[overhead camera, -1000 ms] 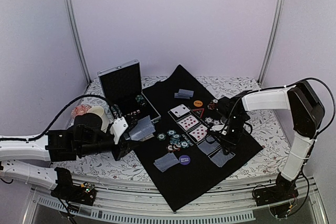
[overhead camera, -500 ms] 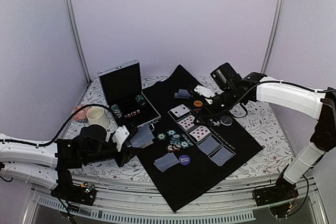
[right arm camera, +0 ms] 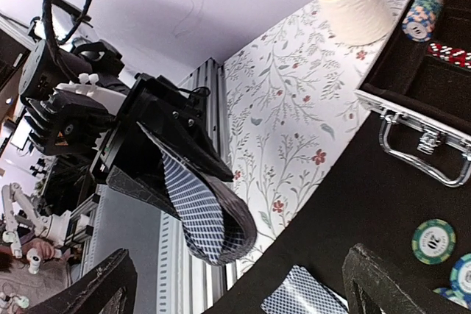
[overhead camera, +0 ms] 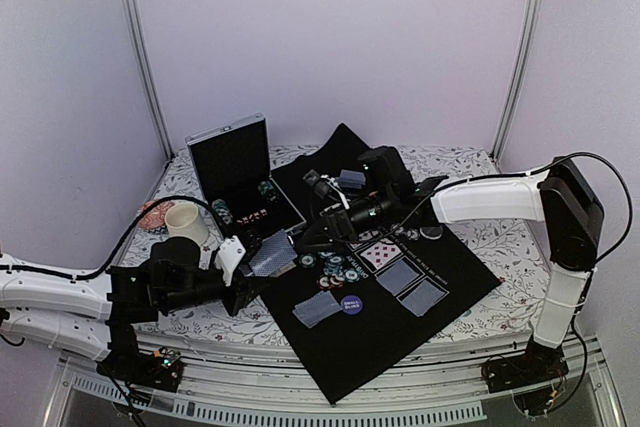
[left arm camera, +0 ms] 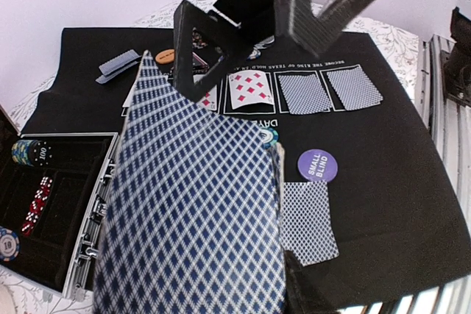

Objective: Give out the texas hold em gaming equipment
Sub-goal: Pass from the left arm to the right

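Note:
My left gripper (overhead camera: 248, 269) is shut on a deck of blue-diamond-backed playing cards (overhead camera: 272, 254), held tilted over the mat's left edge; the deck (left arm camera: 191, 204) fills the left wrist view. My right gripper (overhead camera: 318, 233) hangs open just right of it, its dark fingers (left arm camera: 195, 56) above the deck's far end. In the right wrist view the bent deck (right arm camera: 200, 215) sits between and beyond the open fingers (right arm camera: 107, 288). On the black mat (overhead camera: 400, 332) lie face-up cards (left arm camera: 250, 90), face-down cards (left arm camera: 304, 93), a dealt pair (left arm camera: 309, 222), a purple button (left arm camera: 318, 165) and chips (overhead camera: 338, 267).
The open silver case (overhead camera: 238, 169) with chips (left arm camera: 29, 152) and red dice (left arm camera: 35, 207) stands at the back left. A cream cup (overhead camera: 186, 222) sits left of it. A small card stack (left arm camera: 118, 66) and orange button (left arm camera: 165, 55) lie far on the mat.
My right arm has swung from the mat's right side across to the left, up to the held deck, and its jaws have opened wide. My left gripper has kept hold of the deck.

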You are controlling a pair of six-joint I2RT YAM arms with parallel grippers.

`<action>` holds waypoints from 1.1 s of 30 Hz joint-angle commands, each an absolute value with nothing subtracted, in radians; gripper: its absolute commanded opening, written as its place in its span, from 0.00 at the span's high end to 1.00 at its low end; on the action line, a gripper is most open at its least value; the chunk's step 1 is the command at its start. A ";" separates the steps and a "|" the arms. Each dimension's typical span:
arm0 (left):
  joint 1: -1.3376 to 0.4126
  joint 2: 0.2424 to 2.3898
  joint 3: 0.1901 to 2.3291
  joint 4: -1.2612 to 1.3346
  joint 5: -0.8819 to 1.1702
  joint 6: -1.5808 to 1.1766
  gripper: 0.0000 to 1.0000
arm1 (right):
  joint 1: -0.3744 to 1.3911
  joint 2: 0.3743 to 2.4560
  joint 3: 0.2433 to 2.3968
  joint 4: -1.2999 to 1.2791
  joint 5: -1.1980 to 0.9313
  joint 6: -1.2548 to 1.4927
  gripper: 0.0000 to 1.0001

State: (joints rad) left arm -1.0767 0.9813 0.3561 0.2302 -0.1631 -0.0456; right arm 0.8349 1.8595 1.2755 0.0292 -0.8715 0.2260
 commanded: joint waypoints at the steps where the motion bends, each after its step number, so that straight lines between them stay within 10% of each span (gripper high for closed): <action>1: -1.071 0.968 0.370 0.277 -0.159 -0.020 0.66 | 0.880 1.907 1.350 0.138 -0.974 0.291 0.02; 10: -1.071 0.959 0.375 0.283 -0.147 0.002 0.66 | 0.909 2.010 1.410 0.108 -0.954 0.320 0.22; 26: -1.072 0.984 0.393 0.278 -0.186 0.043 0.65 | 0.950 2.085 1.524 -0.024 -1.002 0.292 0.85; 33: -1.072 1.028 0.436 0.186 -0.283 -0.011 0.07 | 0.926 2.112 1.547 -0.127 -0.871 0.249 0.98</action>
State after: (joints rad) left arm -1.0779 1.0088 0.3855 0.2310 -0.2012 0.0193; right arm 0.9295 2.0686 1.5196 -0.0334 -0.9421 0.2630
